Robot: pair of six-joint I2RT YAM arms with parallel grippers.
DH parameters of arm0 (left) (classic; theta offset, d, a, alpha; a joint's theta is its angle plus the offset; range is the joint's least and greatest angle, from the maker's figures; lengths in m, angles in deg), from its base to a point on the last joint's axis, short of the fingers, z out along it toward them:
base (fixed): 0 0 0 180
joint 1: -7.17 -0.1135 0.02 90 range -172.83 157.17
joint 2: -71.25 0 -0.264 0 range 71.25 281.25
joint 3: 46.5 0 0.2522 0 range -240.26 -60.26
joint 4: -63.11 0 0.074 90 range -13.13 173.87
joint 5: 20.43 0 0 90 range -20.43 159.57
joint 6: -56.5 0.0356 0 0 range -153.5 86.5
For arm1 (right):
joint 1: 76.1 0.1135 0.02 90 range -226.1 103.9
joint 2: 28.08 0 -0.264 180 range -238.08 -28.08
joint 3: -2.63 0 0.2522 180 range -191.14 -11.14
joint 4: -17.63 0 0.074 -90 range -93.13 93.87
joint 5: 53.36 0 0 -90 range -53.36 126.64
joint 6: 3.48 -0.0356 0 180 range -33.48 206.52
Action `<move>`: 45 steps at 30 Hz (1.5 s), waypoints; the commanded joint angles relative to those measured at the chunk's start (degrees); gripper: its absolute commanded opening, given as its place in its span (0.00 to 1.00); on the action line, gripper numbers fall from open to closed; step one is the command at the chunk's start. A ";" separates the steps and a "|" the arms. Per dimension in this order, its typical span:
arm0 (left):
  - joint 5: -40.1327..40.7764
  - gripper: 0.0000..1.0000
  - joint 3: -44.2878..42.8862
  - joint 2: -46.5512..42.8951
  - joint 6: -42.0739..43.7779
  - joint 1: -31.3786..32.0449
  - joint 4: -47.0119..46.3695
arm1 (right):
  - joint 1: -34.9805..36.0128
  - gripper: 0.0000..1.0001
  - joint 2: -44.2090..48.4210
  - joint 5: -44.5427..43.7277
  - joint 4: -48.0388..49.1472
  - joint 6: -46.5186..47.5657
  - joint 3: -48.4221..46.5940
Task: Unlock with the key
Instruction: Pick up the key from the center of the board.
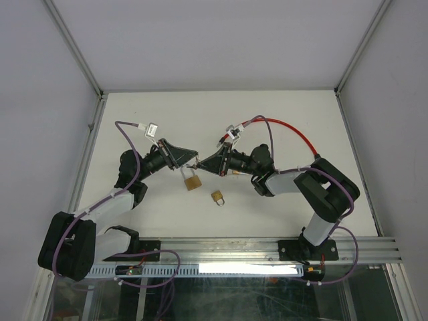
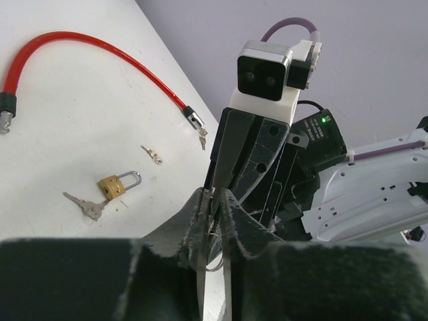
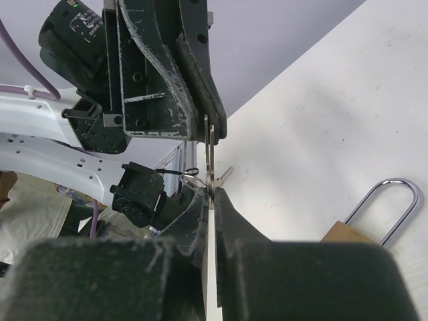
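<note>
My two grippers meet tip to tip above the middle of the table. The left gripper (image 1: 194,160) (image 2: 214,195) is closing on and the right gripper (image 1: 203,164) (image 3: 212,192) is shut on the same small silver key (image 3: 210,164), one at each end. A second key (image 3: 225,175) and a ring dangle from it. A brass padlock (image 1: 192,180) (image 3: 348,232) with a steel shackle lies on the table just below the left gripper's tip.
A smaller brass padlock (image 1: 218,197) (image 2: 118,185) lies nearer the front. A red cable lock (image 1: 294,130) (image 2: 100,53) arcs across the back right, and a tiny key (image 2: 153,155) lies near its end. Metal frame rails border the table.
</note>
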State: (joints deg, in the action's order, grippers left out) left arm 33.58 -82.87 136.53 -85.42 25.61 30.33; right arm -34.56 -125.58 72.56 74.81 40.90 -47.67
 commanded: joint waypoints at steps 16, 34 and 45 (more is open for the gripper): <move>5.08 0.00 -2.05 -3.61 11.03 0.55 6.50 | -3.72 0.41 6.60 -0.15 -1.41 3.74 2.66; 12.31 0.00 -3.16 -4.87 4.81 3.22 15.04 | 0.88 0.55 17.76 -10.88 -20.99 33.70 2.66; 37.48 0.00 -13.74 -4.59 3.03 13.53 38.89 | 14.82 0.58 14.44 -35.54 -5.22 65.02 9.32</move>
State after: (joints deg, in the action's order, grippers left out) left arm 58.83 -92.46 133.10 -81.93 36.32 62.42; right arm -23.26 -109.53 48.72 57.37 90.25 -39.56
